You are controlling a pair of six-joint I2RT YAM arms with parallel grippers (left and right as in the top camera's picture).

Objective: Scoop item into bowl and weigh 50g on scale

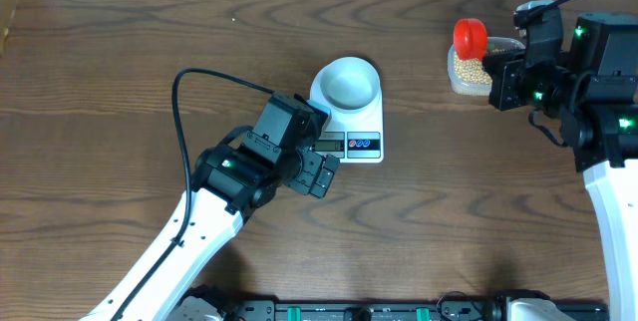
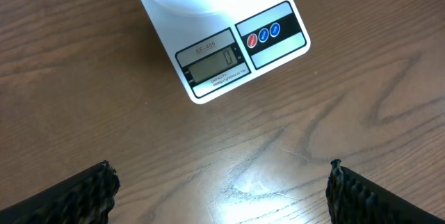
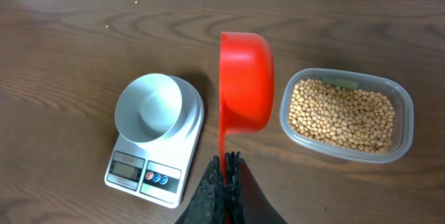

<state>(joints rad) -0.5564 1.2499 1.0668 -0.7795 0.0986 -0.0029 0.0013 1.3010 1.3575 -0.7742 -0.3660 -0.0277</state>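
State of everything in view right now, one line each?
scale: on, display reads 0
bowl: empty, sitting on the scale
beans: in tub, none in bowl
tub: uncovered
scoop: tipped on edge, gripped by handle
left gripper: open, holding nothing
right gripper: shut on scoop handle

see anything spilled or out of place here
Nothing spilled: the round tan beans sit inside the clear plastic tub, the small white bowl upright on the flat white scale. Only tiny pale specks lie beyond it.
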